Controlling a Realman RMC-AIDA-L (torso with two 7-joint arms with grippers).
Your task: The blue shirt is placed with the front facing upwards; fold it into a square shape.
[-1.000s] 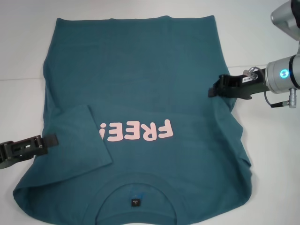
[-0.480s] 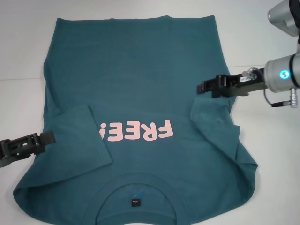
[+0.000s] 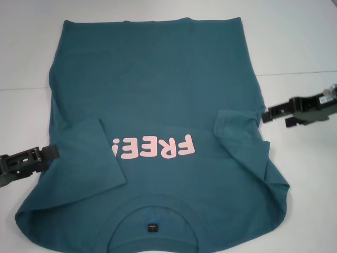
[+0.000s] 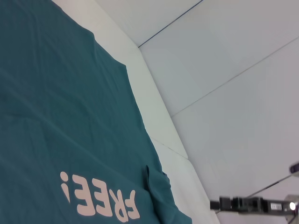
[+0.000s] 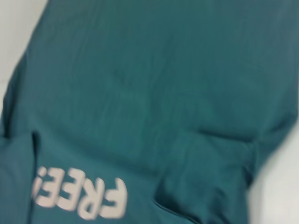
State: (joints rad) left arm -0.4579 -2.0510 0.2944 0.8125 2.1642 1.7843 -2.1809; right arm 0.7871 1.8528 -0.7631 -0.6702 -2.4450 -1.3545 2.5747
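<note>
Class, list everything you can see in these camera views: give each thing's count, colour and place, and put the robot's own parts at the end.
blue shirt: one, dark teal-blue, spread front up over the middle of the table, collar nearest the robot, both sleeves folded in over the body.
lettering: one word, "FREE!", pink, across the chest.
collar tag: one, black, inside the neckline.
table: one, white, under the shirt.
left claw: one, black, at the shirt's left edge beside the folded sleeve.
right claw: one, black, just off the shirt's right edge, near the folded right sleeve.
</note>
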